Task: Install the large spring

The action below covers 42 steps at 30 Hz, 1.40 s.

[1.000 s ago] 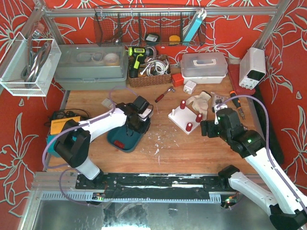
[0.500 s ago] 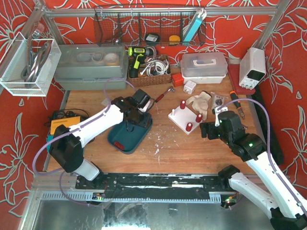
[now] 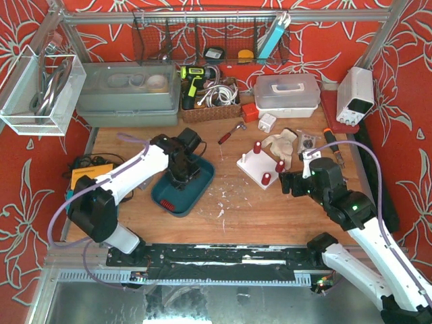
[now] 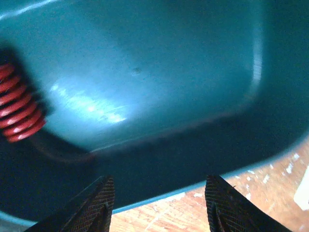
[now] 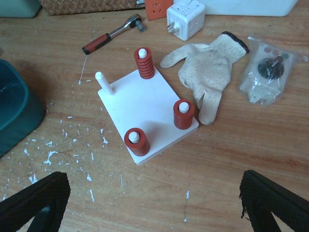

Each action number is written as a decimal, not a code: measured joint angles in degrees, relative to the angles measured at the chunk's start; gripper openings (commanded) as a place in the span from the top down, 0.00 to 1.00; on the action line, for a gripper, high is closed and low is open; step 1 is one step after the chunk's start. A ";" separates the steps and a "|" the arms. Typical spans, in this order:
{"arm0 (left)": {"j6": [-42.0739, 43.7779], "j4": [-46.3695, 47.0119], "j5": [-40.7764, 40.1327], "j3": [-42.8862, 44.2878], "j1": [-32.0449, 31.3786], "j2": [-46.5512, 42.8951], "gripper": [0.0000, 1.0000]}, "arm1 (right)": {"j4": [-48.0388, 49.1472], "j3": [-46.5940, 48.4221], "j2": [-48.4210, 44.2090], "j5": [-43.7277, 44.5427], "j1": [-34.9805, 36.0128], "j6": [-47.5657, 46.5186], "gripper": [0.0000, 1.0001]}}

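Observation:
A red spring (image 4: 18,104) lies inside the teal tray (image 3: 196,192), seen at the left edge of the left wrist view. My left gripper (image 3: 182,174) hovers over the tray, jaws open and empty (image 4: 159,210), above the tray's rim. A white peg board (image 5: 145,104) sits on the table with three red springs on its pegs and one bare white peg (image 5: 102,79) at its far left corner. The board also shows in the top view (image 3: 260,165). My right gripper (image 3: 291,182) is open and empty, just right of the board, its fingertips (image 5: 34,200) wide apart.
A ratchet wrench (image 5: 111,34), white power cube (image 5: 186,21), work glove (image 5: 212,70) and a bagged part (image 5: 268,70) lie behind the board. Bins, a wicker basket and a plastic box line the back. White flecks scatter on the wood.
My left arm has moved left and up, bringing its gripper over the teal tray. My right gripper has stayed still.

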 measured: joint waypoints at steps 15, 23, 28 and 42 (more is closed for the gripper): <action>-18.53 -11.85 -4.57 1.75 0.70 5.11 0.40 | -1.29 -0.52 -0.66 -0.74 0.00 0.17 0.03; -19.34 -11.52 -6.88 -3.04 1.60 5.73 0.40 | -1.27 -0.52 -0.33 -0.74 0.00 0.00 0.03; -19.32 -9.46 -8.11 -6.69 2.05 5.73 0.40 | -1.27 -0.52 -0.22 -0.74 0.00 0.00 0.03; -18.01 -5.90 -8.94 -8.68 3.13 7.39 0.40 | -1.92 -0.52 -1.03 -0.52 0.00 0.00 0.03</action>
